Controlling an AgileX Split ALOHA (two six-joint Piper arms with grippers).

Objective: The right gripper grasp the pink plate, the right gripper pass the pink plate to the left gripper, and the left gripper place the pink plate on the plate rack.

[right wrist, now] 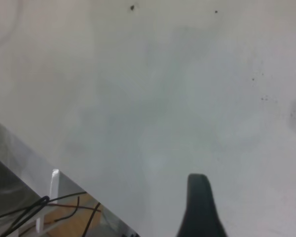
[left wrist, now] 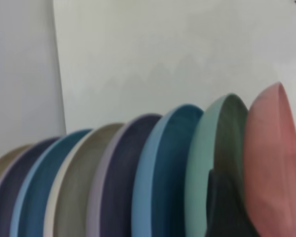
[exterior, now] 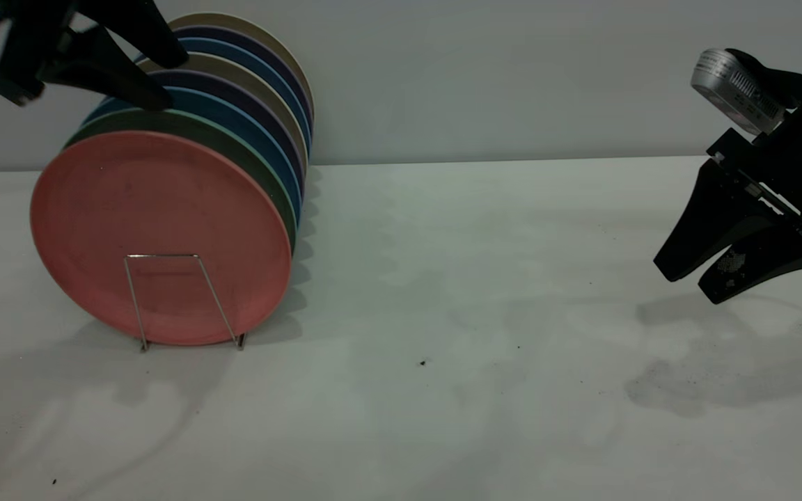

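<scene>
My left gripper (exterior: 157,76) hangs over the top of the plate row, its two fingers spread apart and holding nothing; the tips sit at the upper rims of the plates just behind the pink plate (exterior: 161,236). In my left wrist view one dark fingertip (left wrist: 227,207) shows in the slot between the pink plate (left wrist: 274,163) and the teal-green plate (left wrist: 212,163).

The pink plate stands on edge in the plate rack (exterior: 185,299), just below and in front of my left gripper. It is the frontmost of the row, its flat face turned toward the exterior camera, its rim on the white table (exterior: 477,313), one wire loop crossing its lower face. Behind it the other plates line up face to face, the row running back toward the wall.

My right gripper (exterior: 693,278) hovers well away on the far side of the table, tilted down, fingers wide open and empty.
</scene>
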